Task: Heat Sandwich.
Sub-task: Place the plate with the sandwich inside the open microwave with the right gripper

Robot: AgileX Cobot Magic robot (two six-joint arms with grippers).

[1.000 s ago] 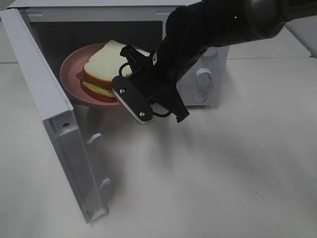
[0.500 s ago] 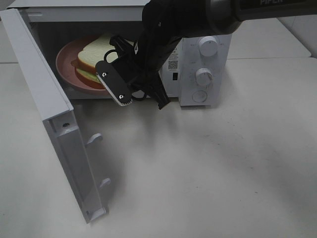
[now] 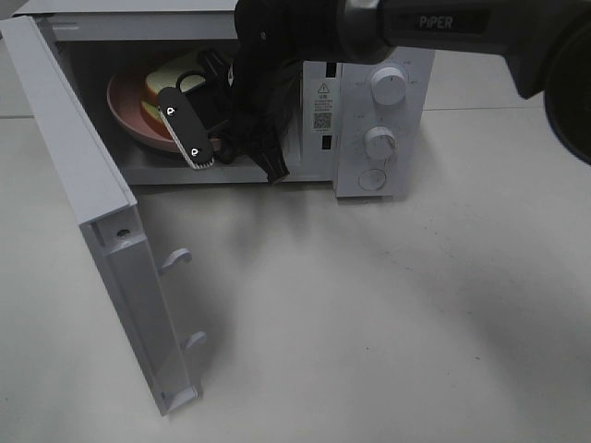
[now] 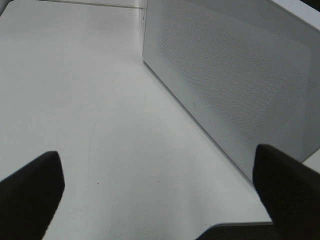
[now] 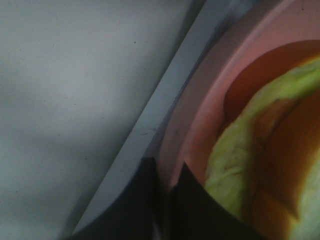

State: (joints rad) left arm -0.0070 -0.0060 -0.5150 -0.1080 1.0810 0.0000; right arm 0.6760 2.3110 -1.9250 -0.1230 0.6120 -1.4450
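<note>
The sandwich, pale bread with an orange-brown edge, lies on a round pink plate inside the open microwave. My right gripper reaches into the cavity and is shut on the plate's near rim. In the right wrist view the plate's rim sits between the dark fingers, with the sandwich just behind. My left gripper is open and empty above the table, beside the microwave's perforated wall. It is out of the exterior high view.
The microwave door stands wide open to the left, reaching toward the table's front. The control panel with two knobs is right of the cavity. White tabletop lies in front.
My right gripper has carried the plate and sandwich back and to the left, from the cavity's mouth to deep inside the microwave. The door has not moved.
</note>
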